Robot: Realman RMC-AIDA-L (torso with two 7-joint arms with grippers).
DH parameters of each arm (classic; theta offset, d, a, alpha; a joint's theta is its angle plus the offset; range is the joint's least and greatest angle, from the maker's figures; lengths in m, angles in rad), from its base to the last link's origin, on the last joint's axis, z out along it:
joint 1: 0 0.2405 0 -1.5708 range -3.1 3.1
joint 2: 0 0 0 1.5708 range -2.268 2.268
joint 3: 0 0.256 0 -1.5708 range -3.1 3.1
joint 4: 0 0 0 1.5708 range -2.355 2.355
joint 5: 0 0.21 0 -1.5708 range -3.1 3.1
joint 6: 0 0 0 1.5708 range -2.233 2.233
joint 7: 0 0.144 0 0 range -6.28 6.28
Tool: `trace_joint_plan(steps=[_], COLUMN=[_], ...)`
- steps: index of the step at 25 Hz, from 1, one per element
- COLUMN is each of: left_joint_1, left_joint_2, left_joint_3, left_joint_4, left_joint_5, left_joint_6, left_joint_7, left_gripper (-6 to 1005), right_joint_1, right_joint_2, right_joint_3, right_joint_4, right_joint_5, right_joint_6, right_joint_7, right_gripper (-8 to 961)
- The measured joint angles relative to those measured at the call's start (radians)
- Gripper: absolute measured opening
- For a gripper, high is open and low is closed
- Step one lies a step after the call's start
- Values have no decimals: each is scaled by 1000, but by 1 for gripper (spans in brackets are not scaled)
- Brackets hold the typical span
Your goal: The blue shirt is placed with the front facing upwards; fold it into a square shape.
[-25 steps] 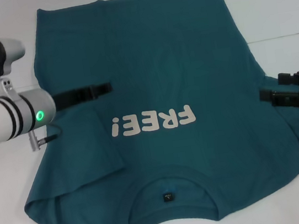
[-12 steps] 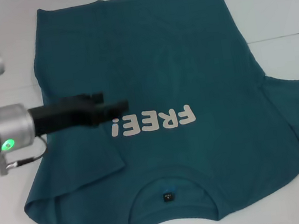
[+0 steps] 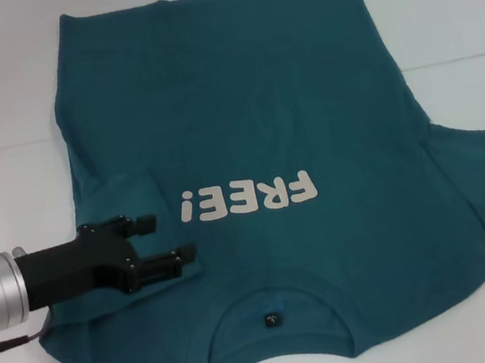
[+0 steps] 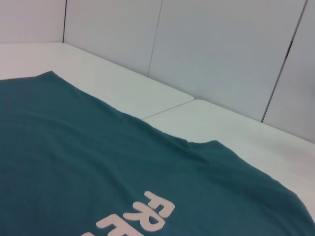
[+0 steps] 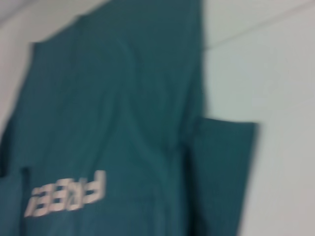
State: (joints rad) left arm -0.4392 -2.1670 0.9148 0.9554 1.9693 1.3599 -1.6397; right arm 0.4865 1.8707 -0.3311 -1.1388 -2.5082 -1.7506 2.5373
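Blue shirt (image 3: pixel 286 103): lies spread flat on the white table (image 3: pixel 443 0), front up, collar toward the table's near edge and hem toward its far edge.
Print: off-white "FREE!" lettering (image 3: pixel 249 197) across the chest, upside down in the head view.
Neck tag (image 3: pixel 272 320): small and black, inside the collar close to the near edge.
Sleeves: the one on the robot's left is folded in over the body; the one on the right is folded under the body, with only part sticking out.
Left gripper (image 3: pixel 171 238): over the folded-in sleeve near the collar, black fingers apart with nothing between them.
Right gripper: outside every view.
Table seam (image 3: pixel 460 60): thin line running across the surface to the shirt's right side.
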Motion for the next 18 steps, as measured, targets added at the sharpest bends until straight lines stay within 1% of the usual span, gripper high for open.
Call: trace_joint_plan(steps=[3, 4, 5, 6, 7, 13, 15, 18], left_joint_1=[-3, -9, -13, -14, -18, -20, -19, -19], left_joint_2=[0, 0, 1, 1, 2, 3, 3, 4], left_joint_3=[0, 3, 4, 4, 5, 9, 7, 7], left_joint_4=[-11, -18, -22, -24, -29, -35, -37, -38], left_joint_5=[1, 4, 6, 7, 9, 8, 5, 4], left_joint_6=[-1, -2, -3, -4, -5, -10, -17, -39], left_joint_7=[10, 17, 24, 28, 35, 55, 57, 59], left_gripper=[824, 825, 826, 826, 826, 825, 823, 820], right_joint_1=[13, 14, 17, 17, 20, 69, 82, 98], right_joint_2=[-1, -1, 1, 1, 0, -27, -30, -31], right_joint_3=[20, 17, 11, 11, 10, 9, 9, -21], right_joint_4=[16, 24, 53, 53, 74, 241, 277, 312], right_joint_5=[-40, -49, -68, -68, -71, -66, -66, -69], right_joint_6=[20, 40, 103, 103, 132, 229, 266, 323], right_joint_7=[18, 27, 51, 51, 59, 65, 61, 57], right_gripper=[922, 922, 922, 922, 922, 920, 920, 919])
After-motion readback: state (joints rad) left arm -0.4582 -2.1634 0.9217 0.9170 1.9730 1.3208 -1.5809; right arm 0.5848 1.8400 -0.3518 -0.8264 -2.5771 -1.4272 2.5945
